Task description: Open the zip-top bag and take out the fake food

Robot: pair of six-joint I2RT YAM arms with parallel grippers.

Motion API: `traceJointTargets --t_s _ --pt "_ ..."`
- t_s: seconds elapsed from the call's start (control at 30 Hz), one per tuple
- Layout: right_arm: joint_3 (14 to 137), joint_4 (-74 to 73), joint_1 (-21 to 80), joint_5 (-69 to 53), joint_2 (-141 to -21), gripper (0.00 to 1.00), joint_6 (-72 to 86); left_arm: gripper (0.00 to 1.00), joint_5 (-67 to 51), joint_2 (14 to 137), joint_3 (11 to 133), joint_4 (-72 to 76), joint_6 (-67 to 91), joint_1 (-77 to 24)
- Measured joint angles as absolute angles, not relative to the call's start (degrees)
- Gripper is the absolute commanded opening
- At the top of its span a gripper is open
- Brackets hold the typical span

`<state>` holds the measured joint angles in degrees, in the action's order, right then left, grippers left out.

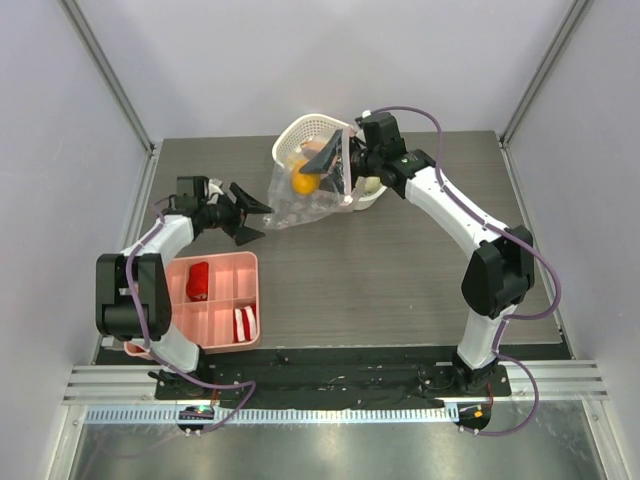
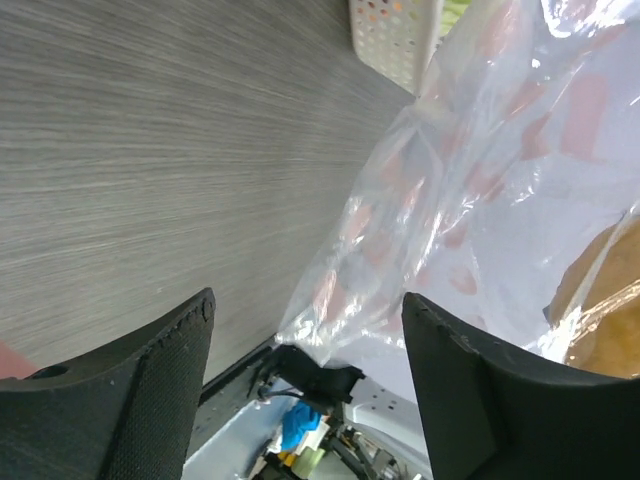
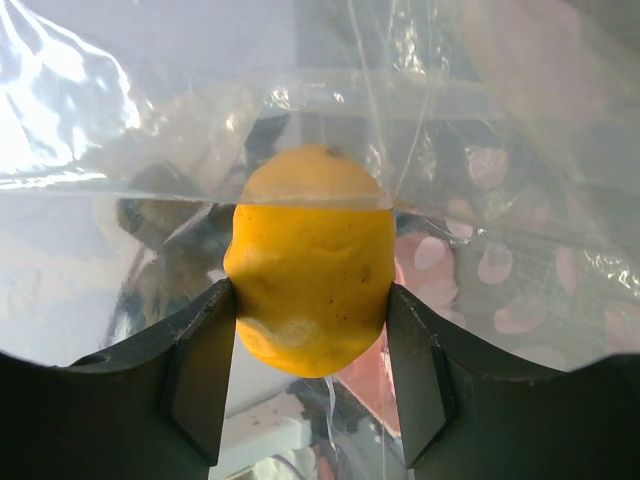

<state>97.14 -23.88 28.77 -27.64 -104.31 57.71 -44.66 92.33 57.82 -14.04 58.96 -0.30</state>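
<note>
The clear zip-top bag (image 1: 300, 203) lies against the white basket, its upper end lifted at my right gripper (image 1: 336, 168). In the right wrist view my right gripper (image 3: 310, 335) is shut on a yellow-orange fruit (image 3: 310, 255), with bag film (image 3: 120, 130) draped over the fruit's upper half. The same fruit (image 1: 304, 183) shows in the top view. My left gripper (image 1: 250, 212) is open and empty just left of the bag's lower corner. In the left wrist view the bag (image 2: 480, 170) fills the right side, and its corner hangs between my open fingers (image 2: 150, 380). An orange-brown piece (image 2: 610, 310) shows through the film.
The white mesh basket (image 1: 300, 130) stands at the back centre behind the bag and also shows in the left wrist view (image 2: 395, 35). A pink divided tray (image 1: 222, 270) with red and red-white pieces sits at the front left beside the left arm.
</note>
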Motion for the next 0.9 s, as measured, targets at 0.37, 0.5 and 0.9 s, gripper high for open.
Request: traceJointTargets --t_s 0.37,0.5,0.9 --pt "97.10 -17.06 28.51 -30.20 -104.33 0.01 64.18 0.00 -50.52 95.33 57.30 0.69 67.99 -0.30" --pt "95.88 -16.40 28.49 -30.09 -104.20 0.01 64.23 0.00 -48.86 95.48 58.35 -1.83 65.41 -0.30" --pt "95.57 -26.79 28.38 -25.39 -103.85 0.01 54.57 0.00 -28.49 96.23 68.49 -30.41 43.62 3.57"
